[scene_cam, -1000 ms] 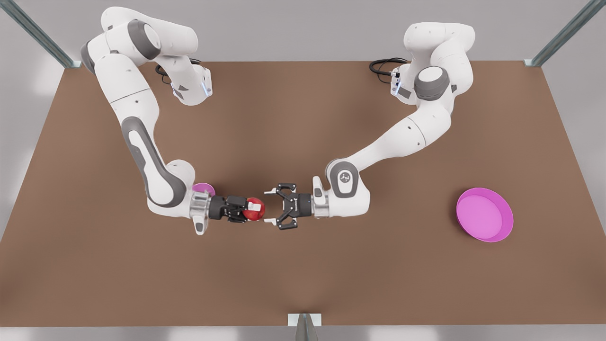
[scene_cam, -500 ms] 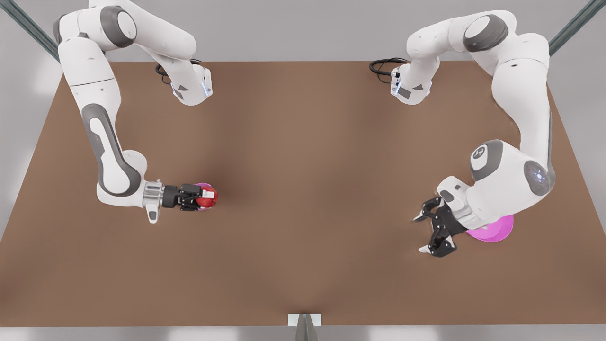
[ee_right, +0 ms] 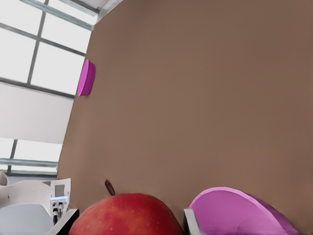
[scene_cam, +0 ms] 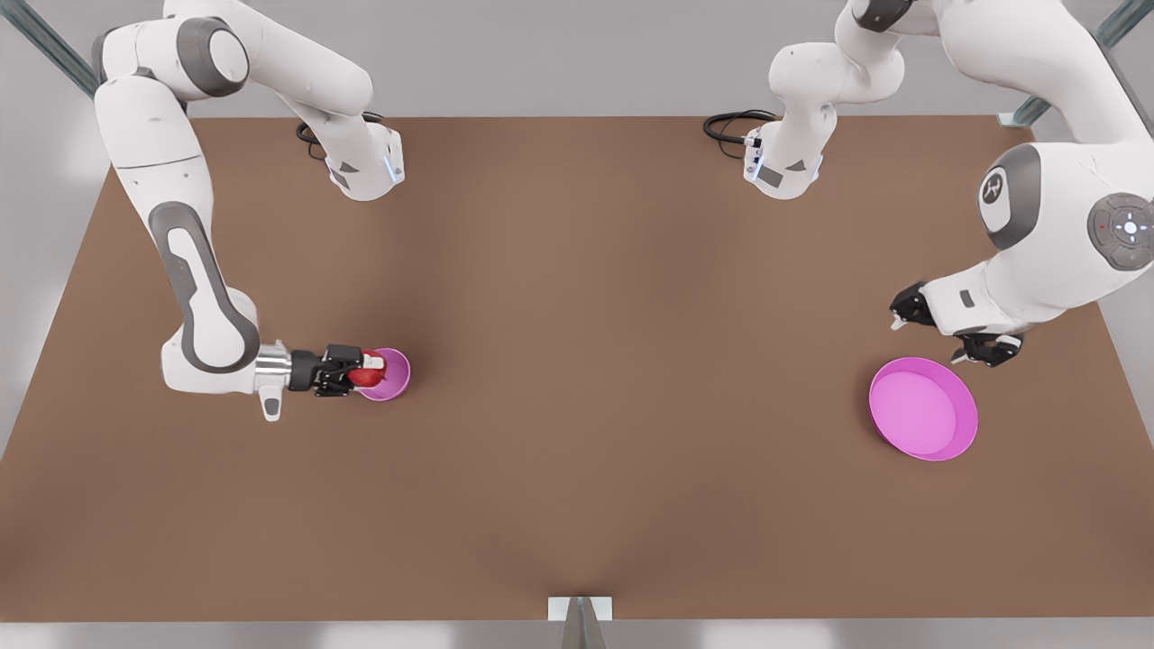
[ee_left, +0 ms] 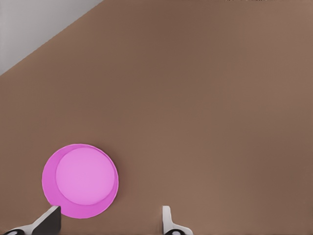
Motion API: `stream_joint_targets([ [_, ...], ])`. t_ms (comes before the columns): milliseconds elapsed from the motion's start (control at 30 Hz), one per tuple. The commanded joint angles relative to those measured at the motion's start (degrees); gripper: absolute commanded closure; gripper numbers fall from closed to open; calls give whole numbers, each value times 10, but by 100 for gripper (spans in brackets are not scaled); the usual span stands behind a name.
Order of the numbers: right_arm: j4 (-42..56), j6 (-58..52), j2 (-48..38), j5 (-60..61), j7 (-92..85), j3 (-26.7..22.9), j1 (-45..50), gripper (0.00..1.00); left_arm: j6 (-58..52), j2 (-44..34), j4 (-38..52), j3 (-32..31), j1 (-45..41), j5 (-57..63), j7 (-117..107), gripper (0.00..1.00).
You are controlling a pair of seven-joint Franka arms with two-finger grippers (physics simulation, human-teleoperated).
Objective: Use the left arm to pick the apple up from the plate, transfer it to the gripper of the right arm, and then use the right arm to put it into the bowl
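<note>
The right arm (scene_cam: pixel 194 270) drops down the left of the frame in the front view, forearm near vertical, wrist bent level. The right gripper (scene_cam: pixel 347 371) has its jaws pinching the apple (scene_cam: pixel 364 372) at the rim of the bowl (scene_cam: pixel 389 374), lower left of centre. At the far right the left arm (scene_cam: pixel 1050 239) is folded high, its left gripper (scene_cam: pixel 947 329) hanging above the counter (scene_cam: pixel 577 379) just beyond the plate (scene_cam: pixel 923 408), jaws spread with nothing between them. In the left wrist view the plate (ee_left: pixel 80 181) lies mostly above the fingertips (ee_left: pixel 167 218).
</note>
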Motion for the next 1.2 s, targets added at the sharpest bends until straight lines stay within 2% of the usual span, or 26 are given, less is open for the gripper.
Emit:
stream_joint_targets([
  [0, 0, 6, 1, -26, -9, 0, -2, 30, -6, 13, 9, 0, 1, -4, -305, 0],
  [233, 1, 5, 12, -40, -21, 0, -13, 29, -5, 19, 12, 1, 2, -5, -328, 0],
  [567, 7, 48, 17, -142, -19, 3, 6, 29, -3, 21, 12, 1, 2, -5, -334, 0],
  [867, 20, 57, 24, -172, -14, 5, 25, 26, -4, 21, 12, 1, 2, -7, -335, 0],
  [900, 20, 57, 24, -172, -14, 5, 25, 16, -4, 21, 12, 1, 2, -7, -335, 0],
  [933, 20, 57, 24, -172, -14, 5, 24, 0, -4, 21, 12, 1, 2, -7, -335, 0],
  [1100, 48, 37, 20, -178, 21, 6, 25, 0, -5, 21, 12, 1, 2, -7, -334, 0],
  [1167, 156, -44, 17, -247, 118, 6, 24, 0, -5, 21, 12, 1, 2, -7, -335, 0],
])
